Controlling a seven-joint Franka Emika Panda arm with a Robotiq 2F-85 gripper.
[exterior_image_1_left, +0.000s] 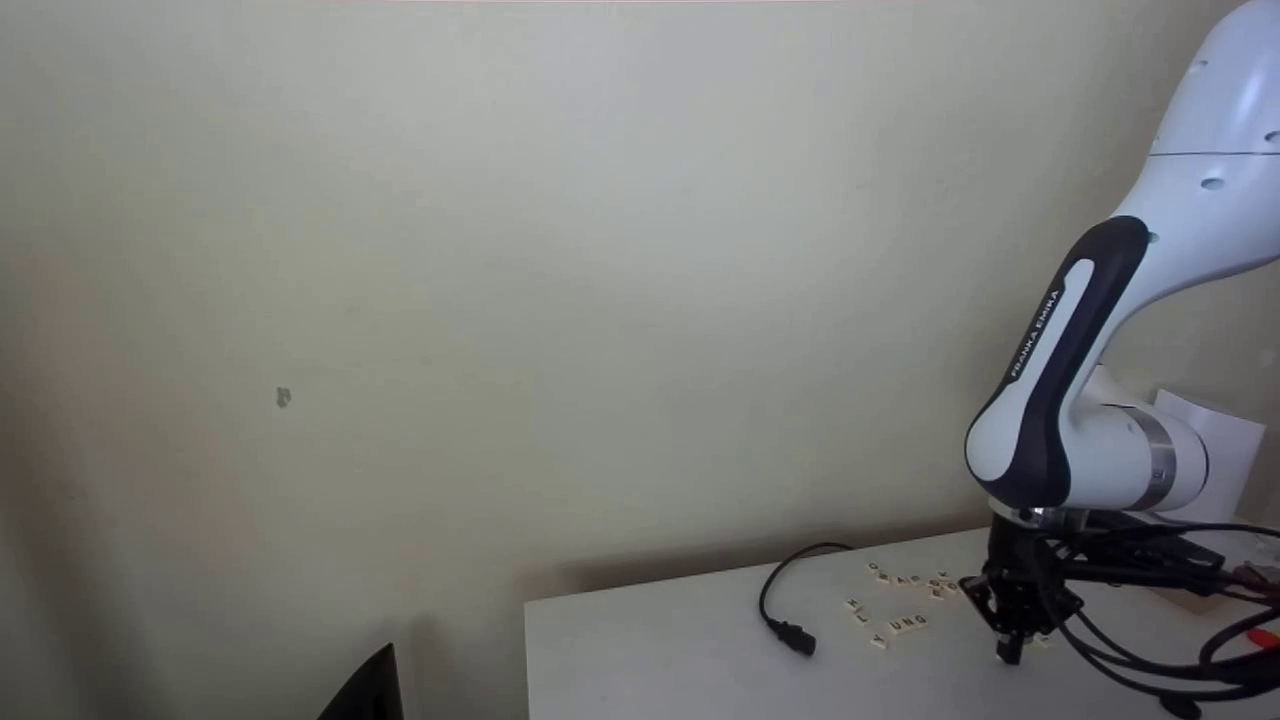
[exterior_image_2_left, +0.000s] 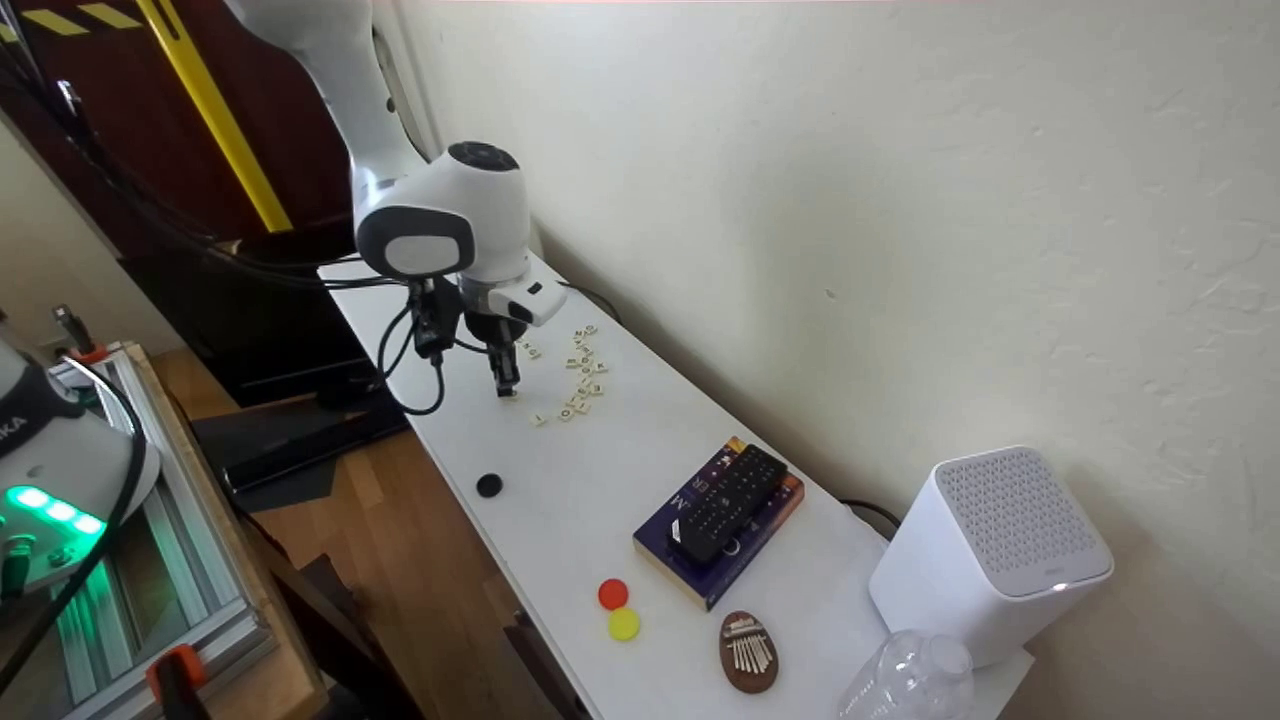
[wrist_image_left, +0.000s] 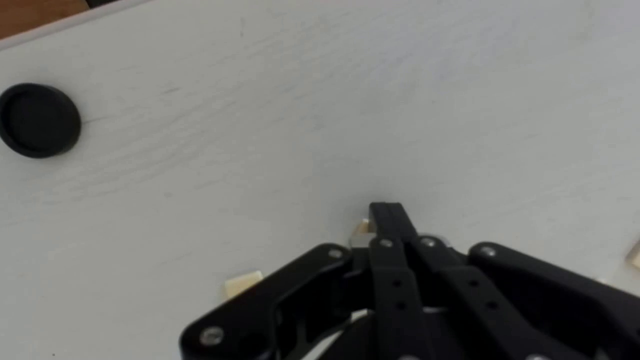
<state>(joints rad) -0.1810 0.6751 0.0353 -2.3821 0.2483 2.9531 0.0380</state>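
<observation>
Black and closed tight, finger against finger, the Robotiq gripper (wrist_image_left: 386, 206) fills the foreground of the wrist view. One letter tile (wrist_image_left: 363, 228) peeks out right beside its fingertips, mostly hidden; whether they touch cannot be told. Another tile (wrist_image_left: 242, 283) lies near, and a round black cap (wrist_image_left: 40, 120) well apart, toward the edge of the white tabletop (wrist_image_left: 200, 140). Closest in an exterior view, a clear plastic bottle (exterior_image_2_left: 905, 680) stands before a white perforated box (exterior_image_2_left: 1015, 525); next come a wooden thumb piano (exterior_image_2_left: 748, 652), a yellow disc (exterior_image_2_left: 624, 625) beside a red disc (exterior_image_2_left: 613, 594), and a blue book (exterior_image_2_left: 752, 525) bearing a black keypad remote (exterior_image_2_left: 725, 505). Farther back lie scattered letter tiles (exterior_image_2_left: 586, 364) near the gripper.
</observation>
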